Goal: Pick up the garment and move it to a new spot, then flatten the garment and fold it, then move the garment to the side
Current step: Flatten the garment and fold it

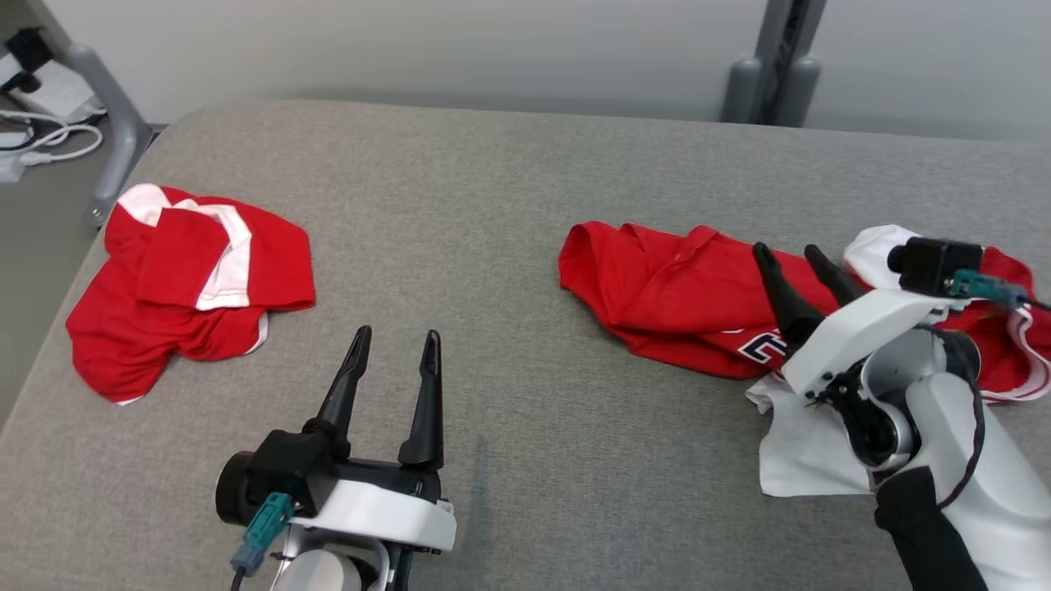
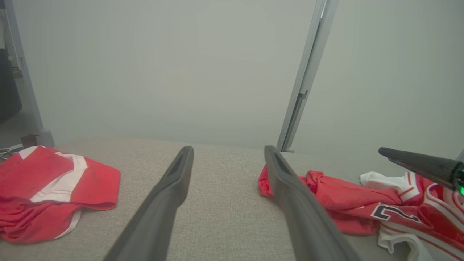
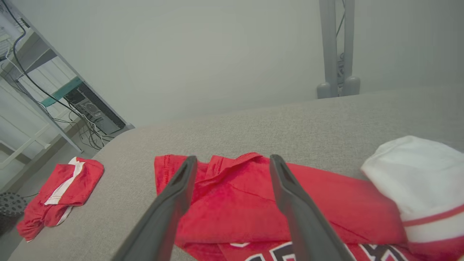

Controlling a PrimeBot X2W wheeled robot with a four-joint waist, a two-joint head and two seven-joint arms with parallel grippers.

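right end effector [image 1: 786, 248] released, over jersey [image 1: 657, 295] at centre-right | jersey's long axis runs left-right | left end effector [image 1: 398, 332] released, farther

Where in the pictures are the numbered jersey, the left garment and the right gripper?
numbered jersey [image 1: 657, 287], head view, its red body.
left garment [image 1: 176, 254], head view, its red top fold.
right gripper [image 1: 786, 248], head view, midway between its fingertips.

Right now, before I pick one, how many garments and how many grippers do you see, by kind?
Red-and-white garments: 2 (left garment, right garment)
Grippers, both open: 2 (left gripper, right gripper)
Total: 4
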